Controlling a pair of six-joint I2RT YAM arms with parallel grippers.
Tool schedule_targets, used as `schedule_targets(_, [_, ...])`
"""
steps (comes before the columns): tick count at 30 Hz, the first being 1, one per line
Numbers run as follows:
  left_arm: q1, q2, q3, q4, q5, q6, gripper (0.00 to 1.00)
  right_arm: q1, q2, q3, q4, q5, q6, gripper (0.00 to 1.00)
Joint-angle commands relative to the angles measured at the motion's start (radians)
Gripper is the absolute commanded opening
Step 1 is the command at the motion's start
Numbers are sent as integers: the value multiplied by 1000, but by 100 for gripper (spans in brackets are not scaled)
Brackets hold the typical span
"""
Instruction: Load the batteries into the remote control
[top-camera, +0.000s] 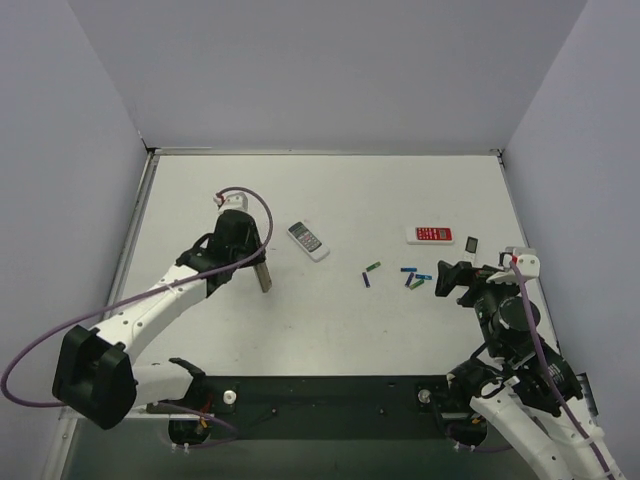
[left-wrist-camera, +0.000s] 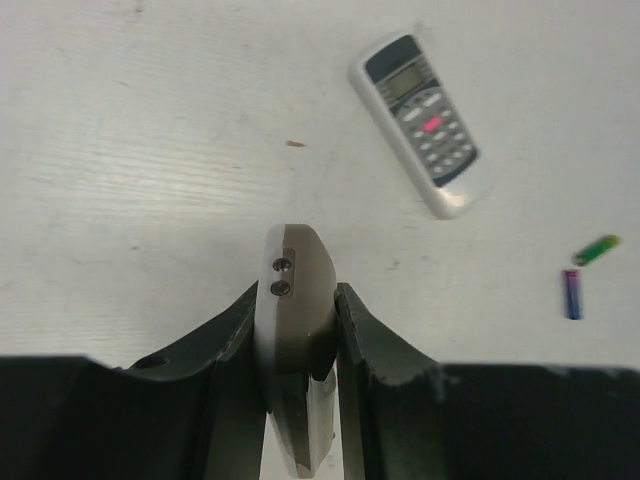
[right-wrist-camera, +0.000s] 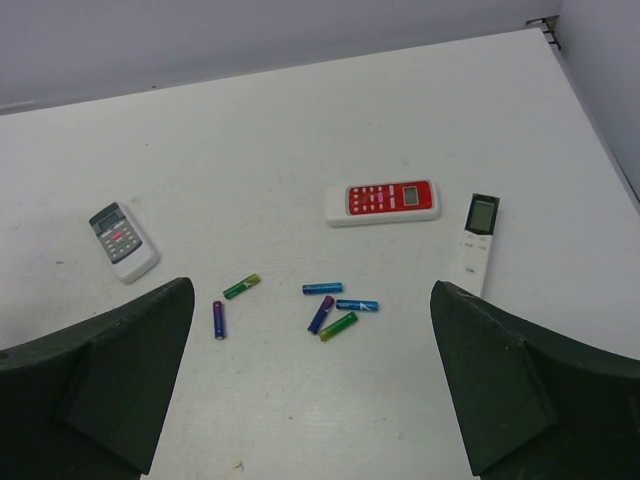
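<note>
Six batteries lie loose on the table, left of the red remote and nearer the arms. Four are bunched and two lie further left, all well in from the table's edges. Beside the bunch the right gripper hangs with jaws spread wide, holding nothing. Far left of the red remote, the left gripper clamps the remote control, tan-grey back showing, with open tabletop around it. A grey-faced remote lies between. A slim white remote sits just right of the red remote, near the table's right edge.
</note>
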Motion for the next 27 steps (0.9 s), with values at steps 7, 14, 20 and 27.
schedule_targets(7, [114, 370, 280, -356, -314, 430, 1, -3, -32, -13, -56, 110, -34, 99])
schedule_targets(14, [158, 643, 422, -330, -482, 555, 3, -3, -36, -7, -64, 111, -45, 98])
schedule_targets(20, [175, 789, 451, -289, -494, 575, 10, 0, -42, -7, -75, 110, -40, 98])
schedule_targets(27, [163, 777, 414, -269, -456, 546, 43, 0, -27, -5, -78, 116, -40, 98])
